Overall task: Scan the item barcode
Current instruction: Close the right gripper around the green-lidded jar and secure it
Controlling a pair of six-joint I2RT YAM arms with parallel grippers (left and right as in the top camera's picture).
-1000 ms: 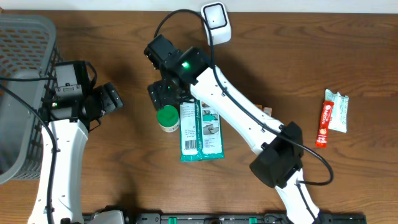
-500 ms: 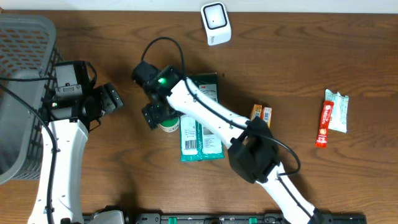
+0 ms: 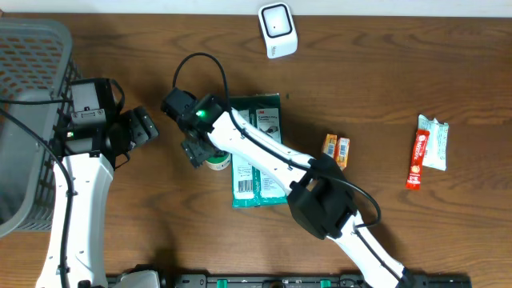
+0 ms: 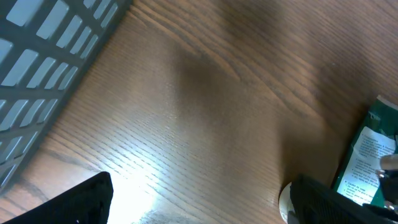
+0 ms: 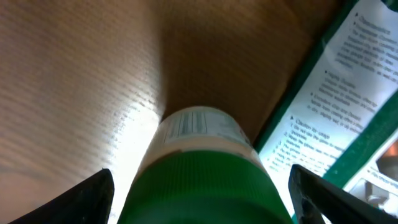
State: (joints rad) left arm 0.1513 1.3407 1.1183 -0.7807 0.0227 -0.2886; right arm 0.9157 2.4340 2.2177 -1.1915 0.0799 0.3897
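Right gripper [image 5: 199, 198] straddled the white plastic bottle with green screw cap [image 5: 202, 134], jaws released — it needed centring before closing squarely; left gripper [image 4: 205, 202] gaped, empty.

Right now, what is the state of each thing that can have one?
bottle: green cap on, not gripped.
right gripper: open around bottle, not closed.
left gripper: open, empty.
green package: lying flat, beside bottle.
scanner: on or off, cannot tell.
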